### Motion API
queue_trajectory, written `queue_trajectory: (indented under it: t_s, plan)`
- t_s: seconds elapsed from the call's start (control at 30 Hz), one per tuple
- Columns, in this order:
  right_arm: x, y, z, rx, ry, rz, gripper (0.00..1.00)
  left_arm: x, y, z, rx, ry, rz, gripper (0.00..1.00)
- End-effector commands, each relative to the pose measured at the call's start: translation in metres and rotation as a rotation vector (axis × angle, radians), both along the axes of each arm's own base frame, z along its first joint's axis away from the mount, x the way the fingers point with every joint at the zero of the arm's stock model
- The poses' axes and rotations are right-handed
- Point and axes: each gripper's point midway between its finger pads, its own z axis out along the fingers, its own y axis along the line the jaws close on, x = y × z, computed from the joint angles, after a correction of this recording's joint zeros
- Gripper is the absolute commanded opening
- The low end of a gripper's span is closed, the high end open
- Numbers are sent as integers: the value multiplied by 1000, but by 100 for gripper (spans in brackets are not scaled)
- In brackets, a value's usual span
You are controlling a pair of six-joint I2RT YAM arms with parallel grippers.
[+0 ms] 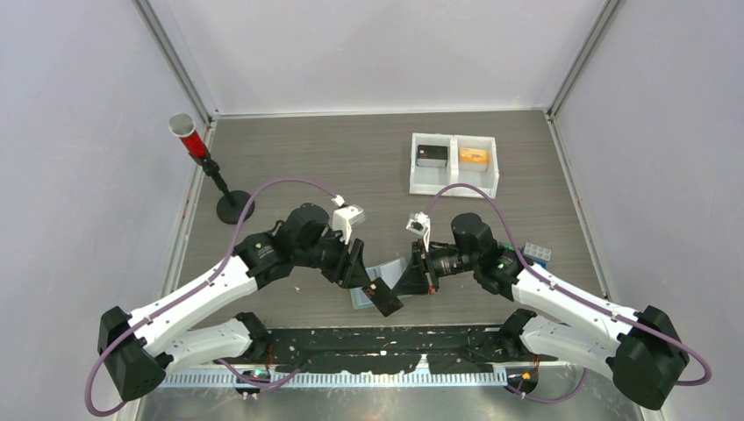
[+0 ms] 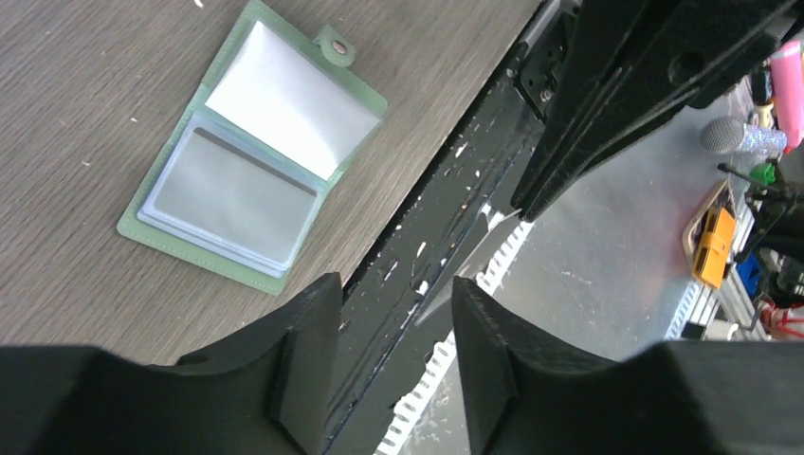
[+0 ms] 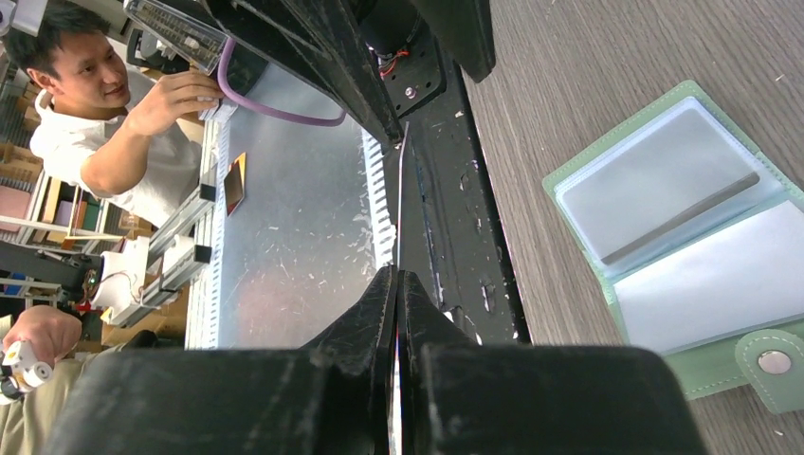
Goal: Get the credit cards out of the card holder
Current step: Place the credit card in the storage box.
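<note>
**One card pinched above the open holder**

The card holder point(image 2: 246, 171) lies spread open on the table point(image 2: 85, 76) near its front edge, pockets facing up for access. A striped card point(image 2: 228, 199) sits in one sleeve. Just above, the right gripper point(image 3: 398, 280) is clamped flat on a thin card point(image 3: 400, 190), seen edge-on, probably offering it for a handover. The left gripper point(image 2: 393, 294) stands half-spread astride that card's free edge, gripping nothing. No brand or writing is legible
</note>
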Motion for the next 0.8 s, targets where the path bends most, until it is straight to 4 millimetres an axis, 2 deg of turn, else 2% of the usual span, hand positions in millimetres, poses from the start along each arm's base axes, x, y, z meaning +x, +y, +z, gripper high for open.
queue_trajectory:
  t_s: [0.0, 0.2, 0.33, 0.4, 0.67, 0.7, 0.77]
  plan:
    - [2, 5, 19, 58, -58, 22, 5, -10, -9, 6, -65, 2, -75, 44]
    - [3, 5, 17, 48, -59, 14, 5, -16, -13, 6, -97, 23, -109, 20]
    - [4, 5, 16, 43, -56, 10, 5, -19, -17, 9, -135, 30, -123, 12]
    - [4, 5, 15, 42, -54, 11, 5, -20, -18, 8, -144, 43, -120, 14]
    - [3, 6, 20, 59, -64, 23, 5, -24, -21, 5, -147, 70, -150, 37]
    - [3, 6, 20, 60, -63, 24, 5, -25, -22, 6, -154, 72, -154, 35]
    - [3, 7, 20, 59, -60, 23, 5, -27, -24, 9, -176, 75, -166, 24]
